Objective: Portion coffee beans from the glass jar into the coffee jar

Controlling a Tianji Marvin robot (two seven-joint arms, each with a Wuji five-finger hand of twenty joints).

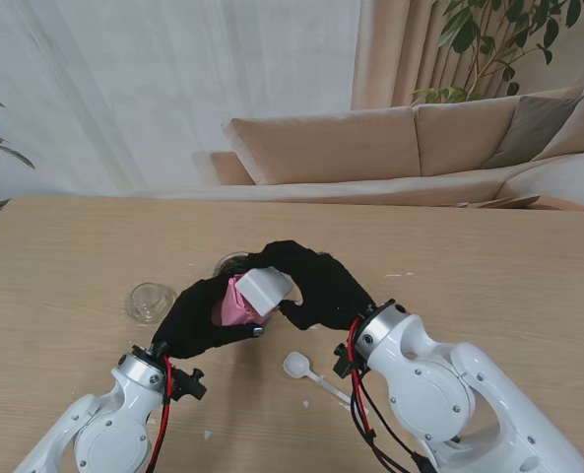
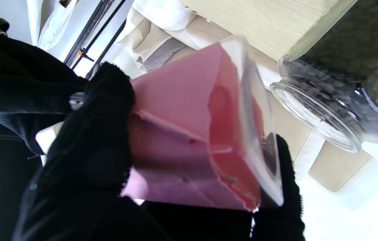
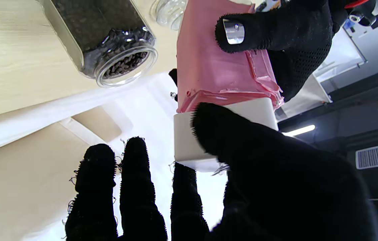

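Pink-lined and clear-walled, the one coffee jar [image 1: 234, 304] sits lifted off the desk [image 1: 65, 266] between two black-gloved hands, near the middle of the stand's view. The left hand [image 1: 198, 320] is closed around the jar's body, thumb and fingers on opposite sides. The right hand [image 1: 321, 286] has its thumb and at least one finger part open around the single white lid [image 1: 264, 288] at the jar's end, not yet clamped on it; three of its other fingers [image 3: 135, 187] stretch out straight and touch nothing. One glass jar [image 3: 100, 36] of dark coffee beans stands on the desk just beyond the hands, its mouth uncovered; in the stand's view only a sliver of its rim [image 1: 230, 264] shows behind the gloves. One small clear glass piece [image 1: 151, 302] rests on the desk to the left of the left hand, a little apart from it. One white spoon [image 1: 306, 372] lies on the desk nearer to me, just beside the right wrist
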